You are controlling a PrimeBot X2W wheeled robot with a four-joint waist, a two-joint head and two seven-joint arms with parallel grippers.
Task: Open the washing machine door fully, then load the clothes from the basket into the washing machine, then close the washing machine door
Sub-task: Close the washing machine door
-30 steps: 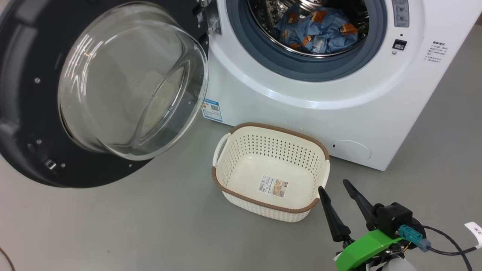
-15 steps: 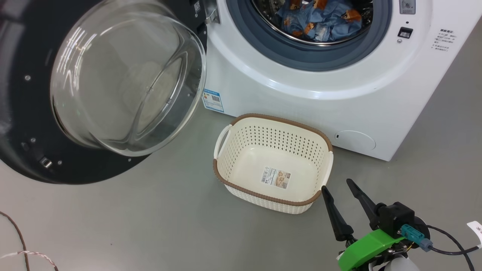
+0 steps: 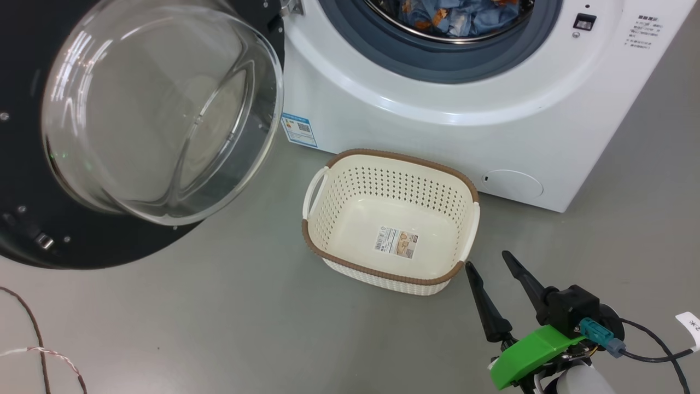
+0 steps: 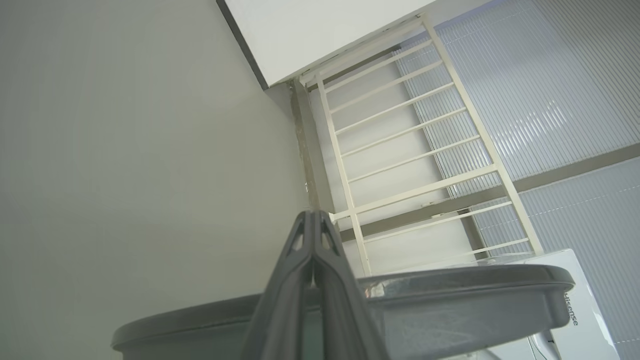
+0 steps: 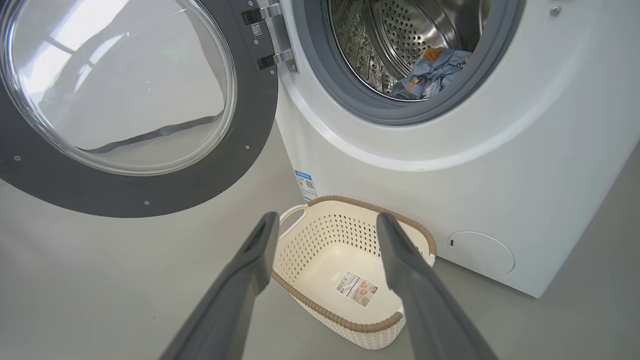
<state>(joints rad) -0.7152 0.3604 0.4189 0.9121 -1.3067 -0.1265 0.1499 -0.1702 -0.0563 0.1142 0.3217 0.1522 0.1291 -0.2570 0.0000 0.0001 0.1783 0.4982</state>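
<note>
Door: we saw the washing machine door (image 3: 33, 235) swung wide to the left of the opening. Its clear glass bowl (image 3: 158, 115) bulged toward us and its black rim hung above the grey floor (image 3: 219, 328).
Machine: the washing machine (image 3: 437, 142) stood just behind the basket. Its blue label sticker (image 3: 298, 130) was low at the front's left corner and its round cover (image 3: 513, 184) low at the right.
Clothes: the clothes (image 3: 454, 13) lay inside the perforated steel drum (image 5: 400, 25), and we saw blue fabric with orange-brown prints.
Basket: the basket (image 3: 383, 194) sat upright on the floor in front of the machine, with the label sticker (image 3: 396, 242) on its bottom in plain sight.
Right gripper: the right gripper (image 3: 486, 260) hovered near the basket's near right corner. Its fingers were spread wide with nothing between them, tips aimed toward the basket.
Left gripper: the left gripper (image 4: 312, 215) was closed, finger against finger, gripping nothing. It pointed up past a grey curved rim (image 4: 450, 285) toward a white barred frame (image 4: 410, 150).
Cable: we noticed a thin cable (image 3: 38, 339) lying on the floor at the lower left of the head view.
</note>
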